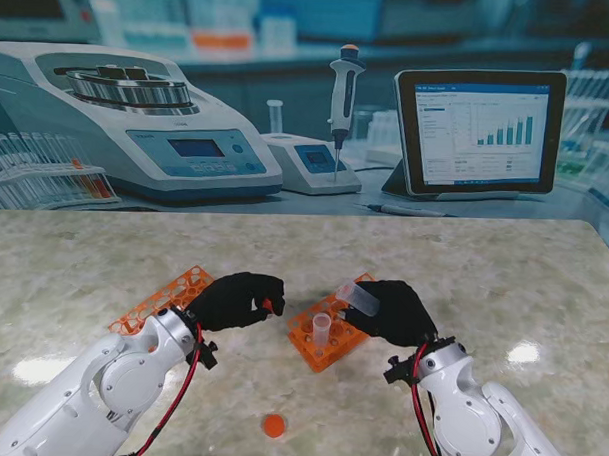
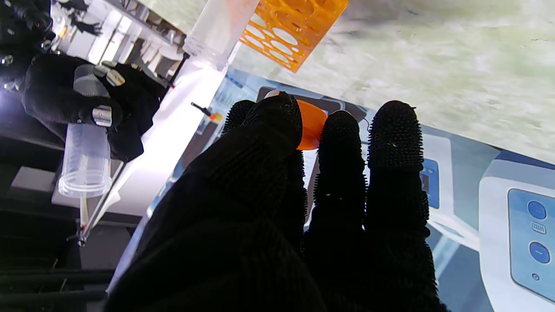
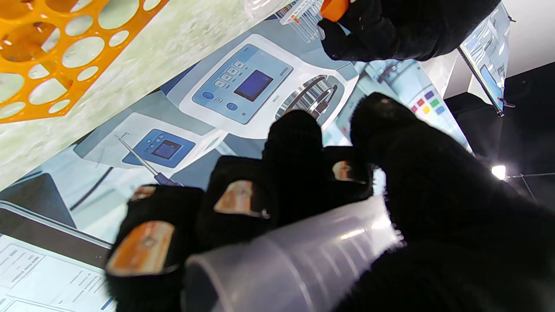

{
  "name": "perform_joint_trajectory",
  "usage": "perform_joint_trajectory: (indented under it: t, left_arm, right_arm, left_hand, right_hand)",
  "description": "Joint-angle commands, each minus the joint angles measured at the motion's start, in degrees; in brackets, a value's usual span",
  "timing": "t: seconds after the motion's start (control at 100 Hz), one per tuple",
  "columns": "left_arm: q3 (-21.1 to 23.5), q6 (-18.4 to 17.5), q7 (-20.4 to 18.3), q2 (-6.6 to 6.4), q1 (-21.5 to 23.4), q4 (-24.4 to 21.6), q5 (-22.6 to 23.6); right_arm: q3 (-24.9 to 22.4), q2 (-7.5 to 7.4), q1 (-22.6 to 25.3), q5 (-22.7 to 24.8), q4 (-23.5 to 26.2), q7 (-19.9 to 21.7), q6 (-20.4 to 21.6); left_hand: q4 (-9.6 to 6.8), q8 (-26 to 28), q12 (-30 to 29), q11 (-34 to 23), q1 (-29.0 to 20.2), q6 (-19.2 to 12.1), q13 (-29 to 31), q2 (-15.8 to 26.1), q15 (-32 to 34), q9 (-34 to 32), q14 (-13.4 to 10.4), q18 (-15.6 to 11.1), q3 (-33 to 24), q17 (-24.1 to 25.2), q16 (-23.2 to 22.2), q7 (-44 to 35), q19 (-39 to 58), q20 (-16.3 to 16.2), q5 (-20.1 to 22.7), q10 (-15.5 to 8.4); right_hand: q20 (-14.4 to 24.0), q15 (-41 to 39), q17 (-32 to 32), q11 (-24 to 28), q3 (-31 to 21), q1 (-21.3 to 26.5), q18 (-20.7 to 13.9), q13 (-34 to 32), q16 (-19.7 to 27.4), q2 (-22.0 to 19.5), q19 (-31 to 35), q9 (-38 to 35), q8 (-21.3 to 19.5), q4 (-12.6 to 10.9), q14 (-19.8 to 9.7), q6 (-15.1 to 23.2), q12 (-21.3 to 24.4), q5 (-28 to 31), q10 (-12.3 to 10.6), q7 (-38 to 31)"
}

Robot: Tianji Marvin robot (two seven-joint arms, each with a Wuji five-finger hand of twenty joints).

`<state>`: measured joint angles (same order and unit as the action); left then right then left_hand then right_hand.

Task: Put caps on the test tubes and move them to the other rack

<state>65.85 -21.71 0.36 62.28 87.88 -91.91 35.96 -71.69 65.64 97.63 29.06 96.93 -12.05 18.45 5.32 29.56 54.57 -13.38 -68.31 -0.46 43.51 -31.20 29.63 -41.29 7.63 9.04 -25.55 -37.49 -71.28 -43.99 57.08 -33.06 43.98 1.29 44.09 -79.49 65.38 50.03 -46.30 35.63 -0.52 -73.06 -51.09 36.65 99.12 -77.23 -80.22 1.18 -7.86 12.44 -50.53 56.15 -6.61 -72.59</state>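
Tubes and caps are spread around the small orange rack [image 1: 328, 339], which sits on the marble tabletop [image 1: 463, 264] between the two arms. One open clear tube [image 1: 322, 332] stands upright in this rack, without a cap. The right robot hand [image 1: 397, 309], in a black glove, is just to the right of the rack and is closed around a second clear tube [image 1: 359, 297], held tilted above the rack's far right corner with its open mouth pointing toward the left robot hand; the right wrist view shows the fingers [image 3: 292, 160] wrapped around the tube's body [image 3: 295, 260] and its mouth uncapped. The left robot hand [image 1: 237, 300] is just to the left of the rack, raised off the tabletop, and pinches a small orange cap [image 1: 268, 306] at its fingertips; in the left wrist view that cap [image 2: 311, 125] is gripped between the thumb and the neighbouring fingers [image 2: 342, 151]. The held tube is over the rack and the cap is left of it, so they are apart. A longer orange rack [image 1: 162, 299] lies farther left, partly hidden behind the left robot hand. Another orange cap [image 1: 274, 425] lies loose on the tabletop, nearer to me than the small rack, between the two forearms.
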Motion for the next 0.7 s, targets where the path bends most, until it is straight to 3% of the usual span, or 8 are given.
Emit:
perform_joint_trajectory:
  t: [0.0,0.69]
  left_arm:
    - [-0.12,-0.10,0.23,0.40,-0.03,0.11,-1.25]
    - [0.79,-3.26,2.27,1.75,1.70,-2.07,-9.62]
  right_arm:
    - [0.25,0.07,0.15,-0.37,-0.20,0.37,-0.38]
    - [0.54,0.04,-0.32,-0.83,-0.38,0.92,-1.16]
  left_hand:
    - [-1.87,-0.23,1.18,-4.14,-5.66,1.76,-0.70,2.44,-1.47,-1.49,-1.97,0.16,-1.94,0.19,-0.99,0.87,-0.99,1.21,0.59,2.68]
    - [-1.74,0.34,1.47,-4.13,-5.66,1.72,-0.65,2.86,-1.71,-1.48,-2.01,0.01,-1.84,0.24,-1.54,0.54,-0.41,0.43,0.46,2.61]
  right_hand:
    - [-0.92,-7.60,2.04,-0.13,0.04,2.94,-2.08,-2.99,-1.51,-0.67,7.01,-1.02,-2.40,-0.23,-8.28,3.39,0.21,1.88,3.80,-2.22]
    - [-0.95,-7.50,2.02,-0.14,0.13,2.96,-2.09,-3.00,-1.49,-0.76,6.90,-0.98,-2.40,-0.21,-8.31,3.39,0.17,1.88,3.52,-2.22]
